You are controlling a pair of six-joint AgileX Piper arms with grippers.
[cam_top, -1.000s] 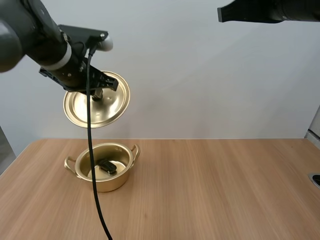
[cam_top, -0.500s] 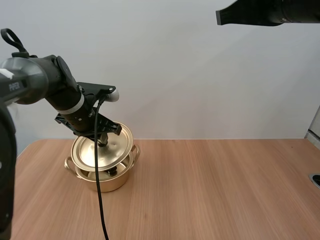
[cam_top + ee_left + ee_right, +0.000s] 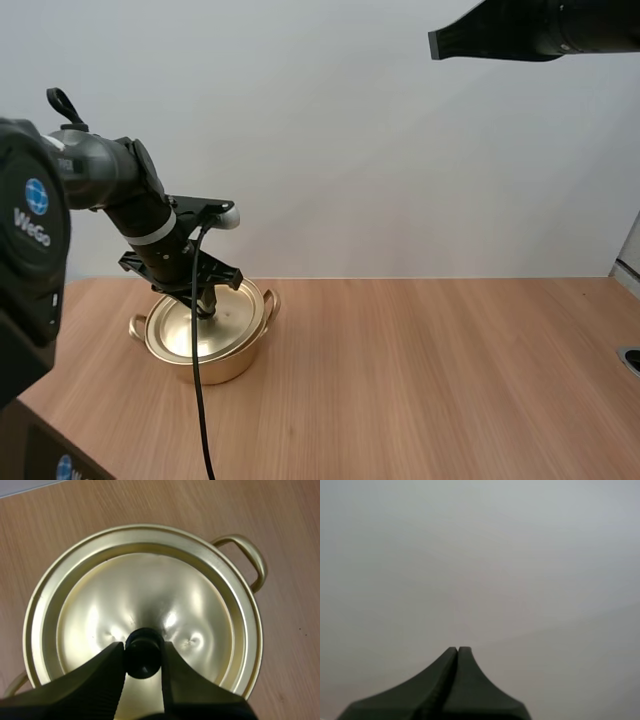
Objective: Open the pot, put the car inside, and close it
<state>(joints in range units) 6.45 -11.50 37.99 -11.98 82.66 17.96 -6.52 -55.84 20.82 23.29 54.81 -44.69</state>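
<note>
Left gripper [image 3: 208,298]: fingers clamped on knob [image 3: 143,652] of lid [image 3: 150,595], which rests over pot [image 3: 215,368] at 9 o'clock on worktop [image 3: 420,380]. Closing step: confirm lid sits level on rim, then let go straight up, no side drag. Right gripper [image 3: 457,652]: high at 1 o'clock, fingers pressed together, empty.

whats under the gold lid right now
The round gold metal lid sits on the gold two-handled pot; its wall and handles show. Its inside is covered, so contents cannot be seen.
</note>
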